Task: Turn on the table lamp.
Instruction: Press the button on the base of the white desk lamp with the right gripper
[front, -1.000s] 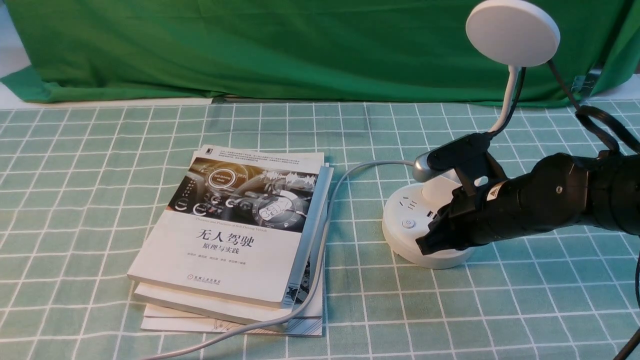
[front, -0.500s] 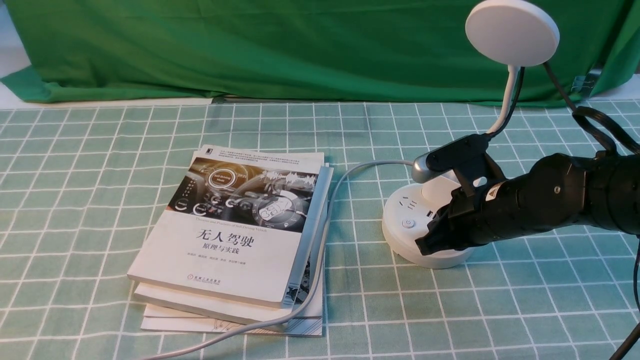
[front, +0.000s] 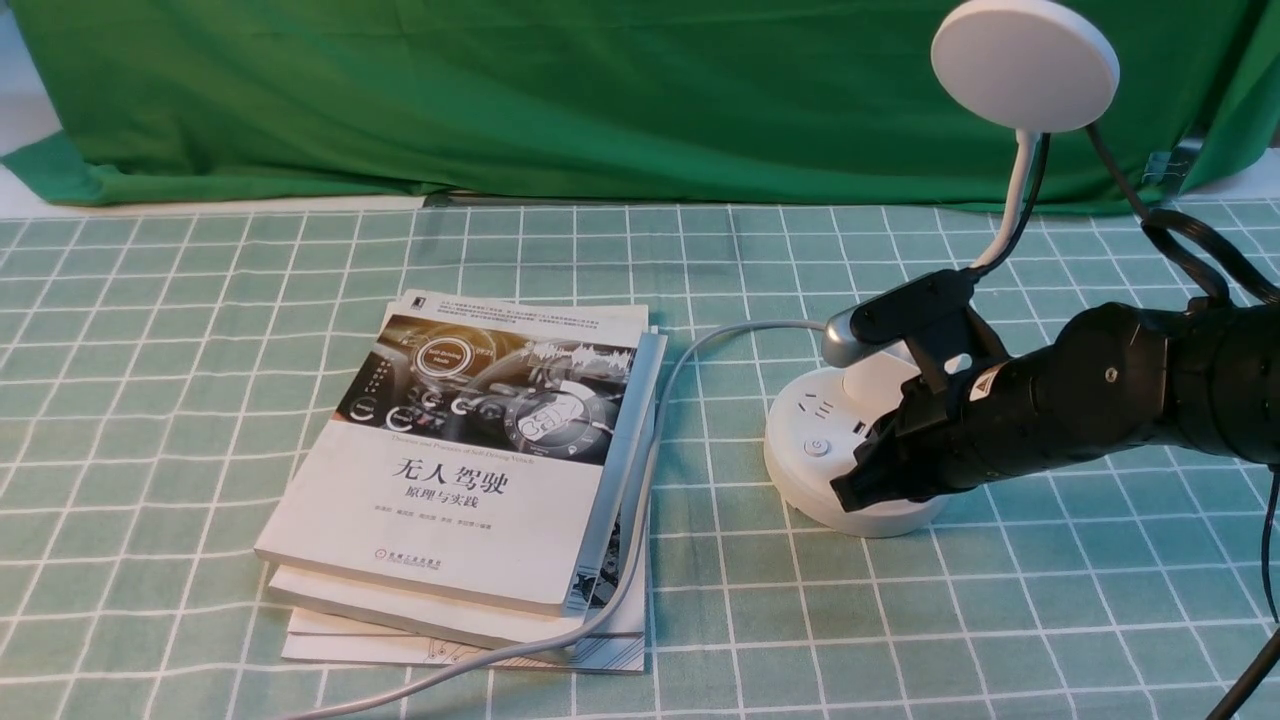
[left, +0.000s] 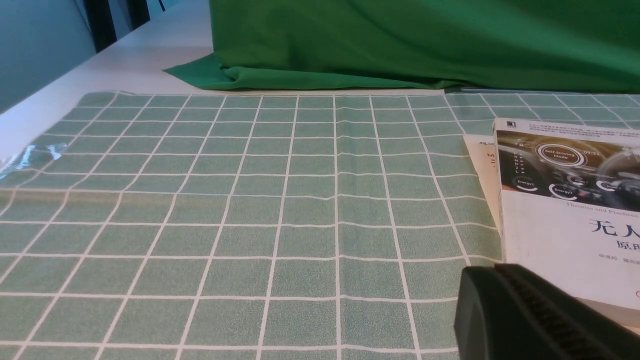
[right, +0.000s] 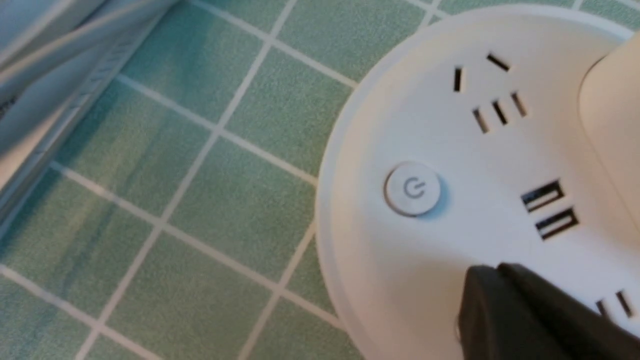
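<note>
Left wrist view first: we are seeing the left gripper (left: 500, 272) with its jaws shut and nothing in them, over the surface (left: 300, 225) with its white lines. Front view next: on the left, we are looking at a pile of books (front: 450, 450) lying on the green checked cloth. A gray cord (front: 655, 450) is running over the books and bending toward the lamp. On the right, the white table lamp (front: 820, 490) is standing on its round base, with its flat, round head (front: 1025, 65) up high. A round power button (front: 817, 447) is sitting on the base. Our right gripper (right: 502, 272) is hanging over the base, its jaws shut and holding nothing, near a second button, mostly hidden.
</note>
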